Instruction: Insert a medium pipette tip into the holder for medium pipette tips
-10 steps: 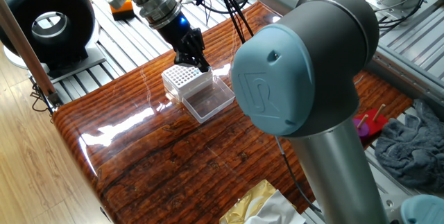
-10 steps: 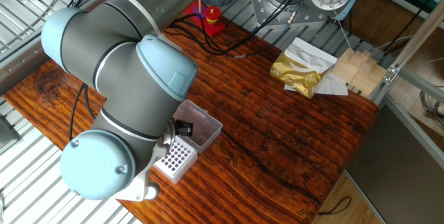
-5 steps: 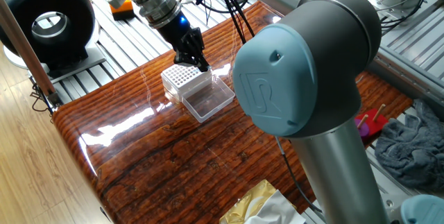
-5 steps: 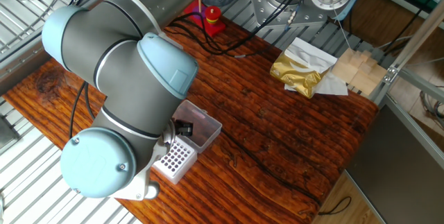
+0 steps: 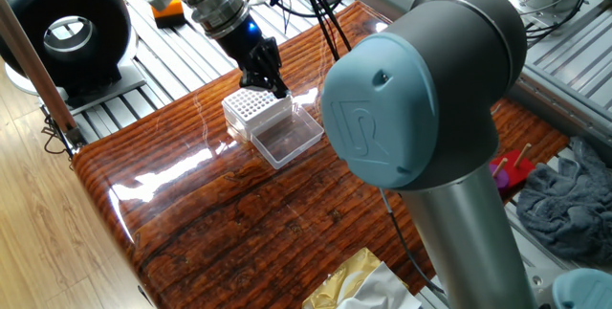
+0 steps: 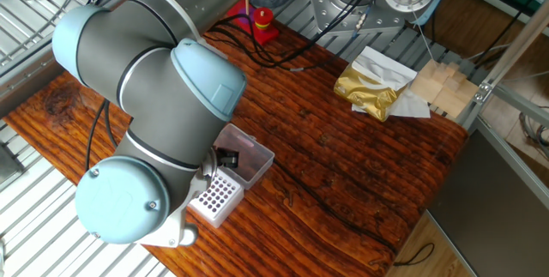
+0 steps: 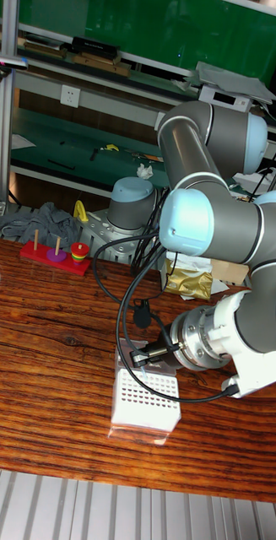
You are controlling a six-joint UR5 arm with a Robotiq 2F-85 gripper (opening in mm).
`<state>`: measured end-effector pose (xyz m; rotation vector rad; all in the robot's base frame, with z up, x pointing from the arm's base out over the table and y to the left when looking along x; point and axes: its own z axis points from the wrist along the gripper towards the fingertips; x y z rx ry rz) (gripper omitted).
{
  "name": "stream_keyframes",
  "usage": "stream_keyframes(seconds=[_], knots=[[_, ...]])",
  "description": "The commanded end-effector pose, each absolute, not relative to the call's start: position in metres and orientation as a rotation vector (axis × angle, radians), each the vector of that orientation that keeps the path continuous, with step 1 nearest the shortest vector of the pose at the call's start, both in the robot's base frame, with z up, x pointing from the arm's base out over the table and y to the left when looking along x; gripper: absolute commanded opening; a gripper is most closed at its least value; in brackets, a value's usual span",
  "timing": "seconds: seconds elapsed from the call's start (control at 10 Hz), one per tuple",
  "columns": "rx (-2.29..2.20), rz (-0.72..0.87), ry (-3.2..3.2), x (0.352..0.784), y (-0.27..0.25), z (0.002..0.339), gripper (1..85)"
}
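No displacement worth recording across the last second: the gripper (image 5: pixel 275 89) remains at the edge of the white hole grid of the holder for medium pipette tips (image 5: pixel 255 108), in the same posture throughout. The only visible difference is a slight shift of the arm's large blue-capped joint (image 5: pixel 406 108) in one fixed view. Judgement: the arm is dwelling at or very near the insertion point, so the seating step is either under way or just finished; which, cannot be settled.

The holder stands on the wooden table (image 5: pixel 239 213), its clear hinged lid (image 5: pixel 289 139) folded open and lying flat just beside it. In the tall fixed view the gripper (image 7: pixel 146 357) sits at the far edge of the holder (image 7: pixel 144 398).

Jaw state: cannot tell. The black fingers appear close together, but no view resolves the gap, and a pale pipette tip can be made out between them, but none in the grid.

Markings: one embossed maker's logo on the joint cap, not clearly legible. No other readable writing or labels
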<state>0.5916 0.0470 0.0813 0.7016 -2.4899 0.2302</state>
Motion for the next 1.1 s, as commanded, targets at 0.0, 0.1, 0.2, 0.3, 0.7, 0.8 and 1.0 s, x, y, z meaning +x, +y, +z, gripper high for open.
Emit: stream_keyframes(seconds=[0.0,0.1,0.2,0.3,0.7,0.8,1.0], knots=[[0.698,0.216,-2.495,0.593,0.053,0.084,7.7],[0.698,0.218,-2.495,0.593,0.053,0.084,7.7],[0.701,0.223,-2.492,0.593,0.051,0.084,7.3],[0.705,0.222,-2.49,0.593,0.049,0.083,7.3],[0.708,0.213,-2.487,0.59,0.044,0.08,7.0],[0.71,0.213,-2.486,0.589,0.043,0.079,7.0],[0.709,0.214,-2.484,0.588,0.043,0.079,7.0]])
